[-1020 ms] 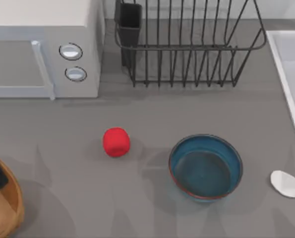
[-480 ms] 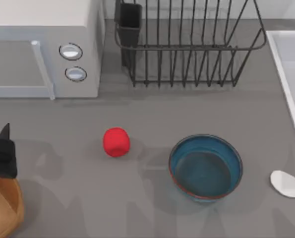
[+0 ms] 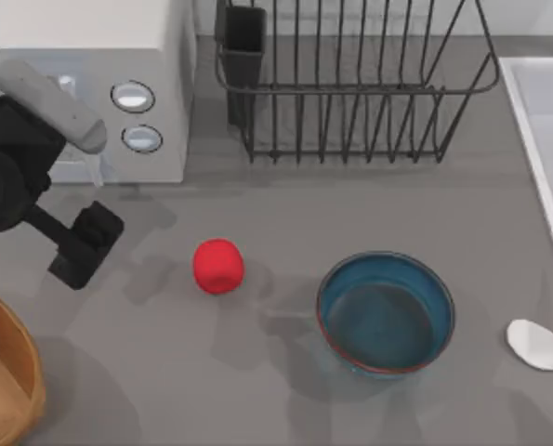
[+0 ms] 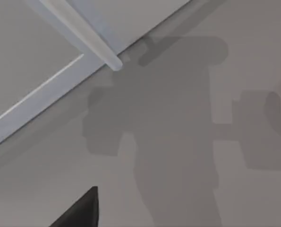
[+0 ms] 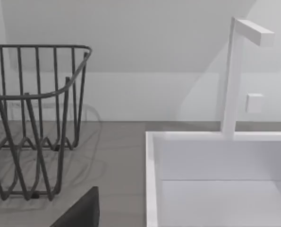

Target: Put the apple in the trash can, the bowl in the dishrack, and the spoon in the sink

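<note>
The red apple [image 3: 218, 266] lies on the grey table, left of the teal-blue bowl [image 3: 385, 313]. At the right edge rests the white spoon [image 3: 539, 346], and the pale sink [image 3: 546, 121] is behind it. The black wire dishrack [image 3: 350, 88] stands at the back. Part of the tan trash can [image 3: 11, 386] shows in the front left corner. My left gripper [image 3: 84, 247] hangs open and holds nothing, left of the apple and apart from it. One dark finger [image 5: 81, 210] of my open right gripper shows in front of the sink [image 5: 152, 179] and dishrack [image 5: 36, 46].
A white microwave [image 3: 81, 56] with two round knobs fills the back left, close behind my left arm; its handle [image 4: 79, 28] crosses the left wrist view. A white faucet [image 5: 230, 75] rises behind the sink. Bare table lies between apple and trash can.
My left arm has risen from over the trash can and swung back and to the right. Its gripper now hangs left of the apple. The objects have not moved.
</note>
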Controlling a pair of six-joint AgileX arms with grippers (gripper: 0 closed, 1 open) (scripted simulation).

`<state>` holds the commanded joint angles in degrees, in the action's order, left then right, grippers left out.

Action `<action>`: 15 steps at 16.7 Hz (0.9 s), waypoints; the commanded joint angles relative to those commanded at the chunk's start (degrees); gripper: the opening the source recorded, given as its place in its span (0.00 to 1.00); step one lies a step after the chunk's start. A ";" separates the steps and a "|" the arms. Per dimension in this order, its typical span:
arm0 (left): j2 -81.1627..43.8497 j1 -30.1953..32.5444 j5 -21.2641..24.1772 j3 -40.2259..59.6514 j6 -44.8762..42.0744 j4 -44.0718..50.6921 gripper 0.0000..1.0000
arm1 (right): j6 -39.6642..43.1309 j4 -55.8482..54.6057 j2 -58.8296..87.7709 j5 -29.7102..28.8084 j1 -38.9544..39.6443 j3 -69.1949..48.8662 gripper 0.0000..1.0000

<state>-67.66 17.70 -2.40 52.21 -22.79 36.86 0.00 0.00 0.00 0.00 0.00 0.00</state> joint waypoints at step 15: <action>-53.13 14.04 2.02 43.00 -22.79 27.84 1.00 | 0.00 0.00 0.00 0.00 0.00 0.00 1.00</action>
<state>-120.78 31.75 -0.38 95.21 -45.58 64.71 0.00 0.00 0.00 0.00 0.00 0.00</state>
